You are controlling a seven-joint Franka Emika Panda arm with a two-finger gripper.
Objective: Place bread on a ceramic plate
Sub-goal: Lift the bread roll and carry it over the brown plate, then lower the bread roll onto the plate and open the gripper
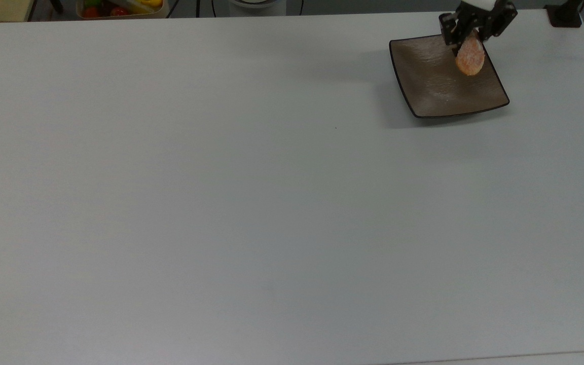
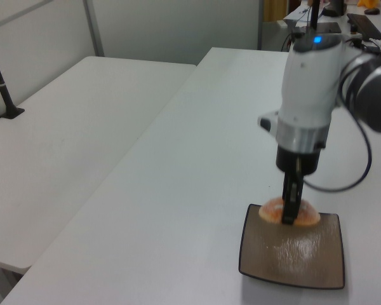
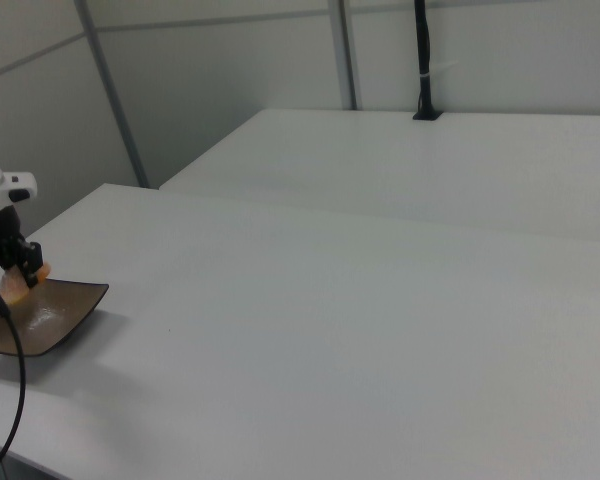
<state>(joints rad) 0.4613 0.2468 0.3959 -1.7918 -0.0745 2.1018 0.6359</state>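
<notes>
The claw (image 2: pixel 289 215) pinches the bread (image 2: pixel 273 211) above the ceramic plate's (image 2: pixel 267 264) far edge; released here, I reckon it could roll off onto the surface (image 2: pixel 197 190).

The arm reaches steeply downward, its white wrist upright. The gripper (image 2: pixel 289 213) points straight down, its two black fingers (image 1: pixel 449 31) clamped on the bread (image 1: pixel 470 56) between them.

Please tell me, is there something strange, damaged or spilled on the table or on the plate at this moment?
Nothing stands out. The gripper holds the bread over the far edge of the ceramic plate, which sits flat and whole on the white table. No crumbs or spills show.
</notes>
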